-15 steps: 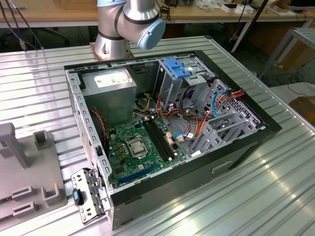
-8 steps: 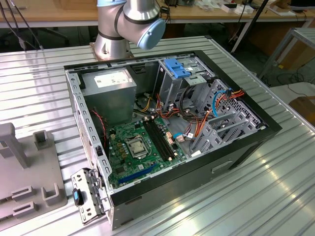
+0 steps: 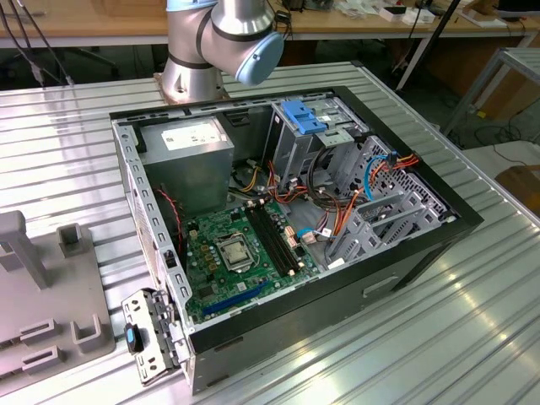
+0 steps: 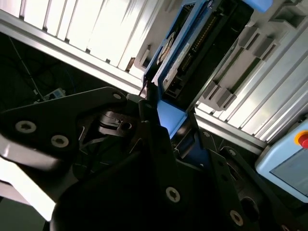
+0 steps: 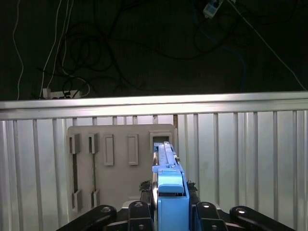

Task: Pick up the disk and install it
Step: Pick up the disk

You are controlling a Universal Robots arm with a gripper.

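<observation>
The disk is seen edge-on in the first wrist view, a thin grey slab in a bright blue carrier. It stands over the grey slotted fixture. My gripper is shut on its near end, a dark finger pressed against each side of the blue carrier. In the second wrist view the disk reaches away from the gripper toward the fixture's slots. I cannot tell whether its far end still sits in a slot.
An open computer case lies on the ribbed metal table. It holds a motherboard, a grey power supply and a drive cage with a blue bracket. The robot base stands behind it. The grey fixture lies at the exterior view's left.
</observation>
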